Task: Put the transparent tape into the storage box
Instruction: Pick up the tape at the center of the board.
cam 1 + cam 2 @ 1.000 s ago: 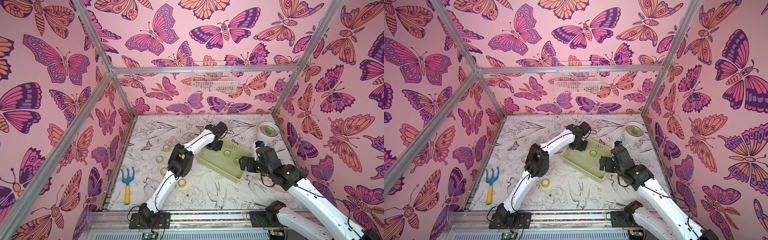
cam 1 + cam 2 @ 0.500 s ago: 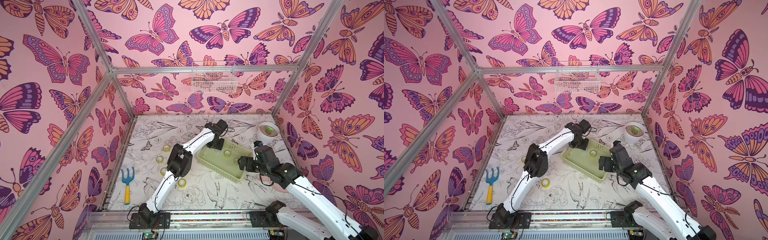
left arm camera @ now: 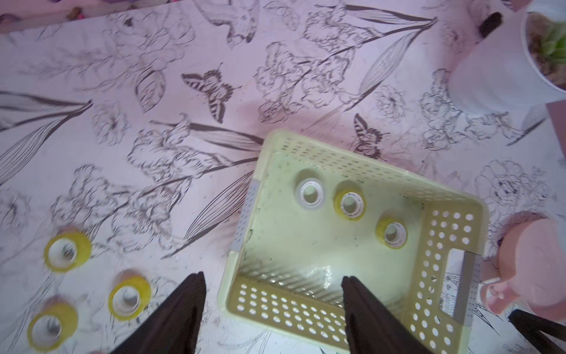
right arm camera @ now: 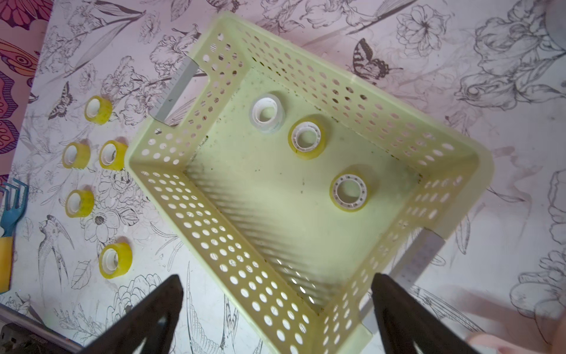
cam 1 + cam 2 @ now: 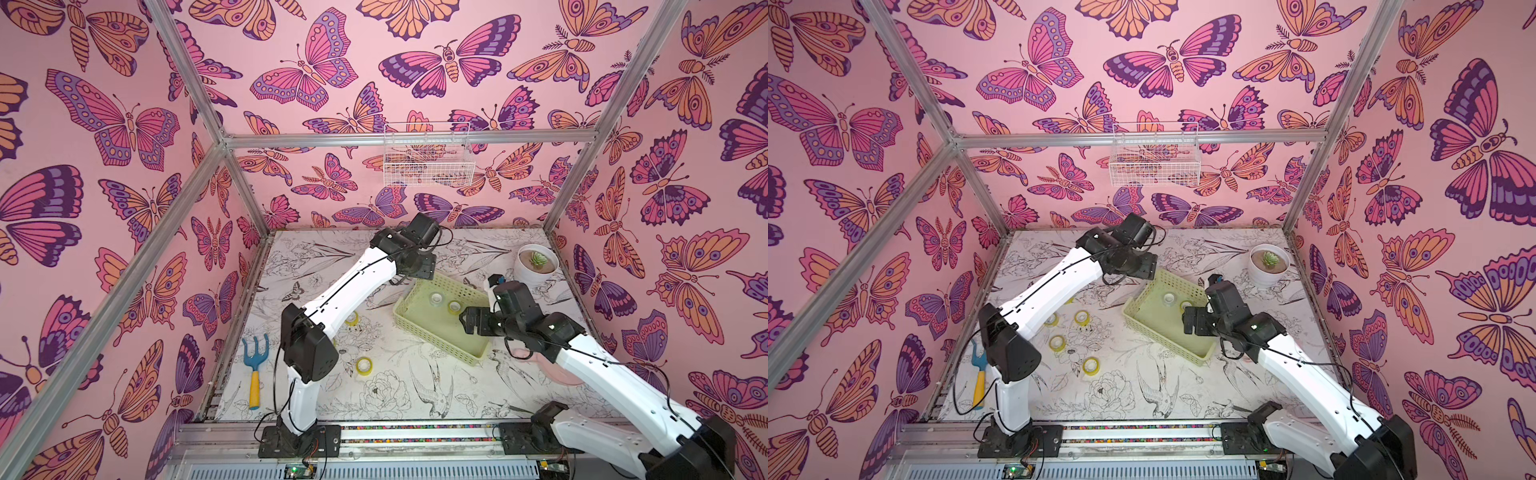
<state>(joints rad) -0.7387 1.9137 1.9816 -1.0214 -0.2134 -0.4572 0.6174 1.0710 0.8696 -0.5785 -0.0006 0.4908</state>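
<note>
Clear tape roll — flat on the storage box floor, core upright, no long axis — lies below and ahead of the left gripper, whose jaws stand wide and empty. Right gripper likewise agape, empty. Yellowish tape rolls on the table lie nearer the left arm.

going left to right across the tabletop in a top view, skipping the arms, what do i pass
blue hand rake → yellow tape roll → storage box → potted succulent
</note>
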